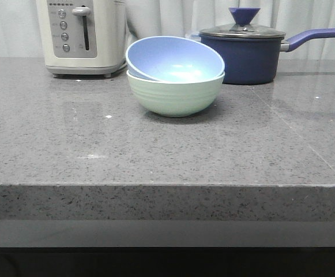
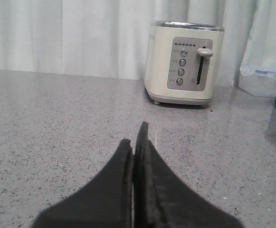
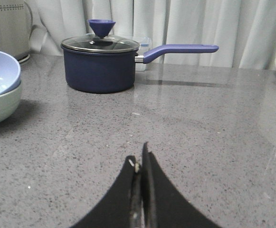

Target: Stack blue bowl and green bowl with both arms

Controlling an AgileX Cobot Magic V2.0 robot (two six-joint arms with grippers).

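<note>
Where the front view looks forward over it, a grey speckled stone countertop is seen to carry every item, with pale curtains hung behind. At the back left, a cream-coloured two-slot toaster with a grey control panel and lever is positioned. At the back right, a dark navy saucepan with a glass lid, a cone-shaped blue knob and a long periwinkle handle is set down, its handle directed to the right.

Between these two appliances, and slightly in front of them, the round pale mint-green bowl with faint ridges below its rim is placed upright on the countertop. The round matte light periwinkle-blue bowl is nested inside it and is tilted, its left rim raised higher than its right rim, so that its opening faces toward the camera.

No arm is visible in the front view. In the left wrist view, the black left gripper is shown above bare countertop with its fingers pressed together and nothing held between them; the toaster lies ahead of it. In the right wrist view, the black right gripper is likewise closed on nothing, well apart from the stacked bowls and the saucepan.
</note>
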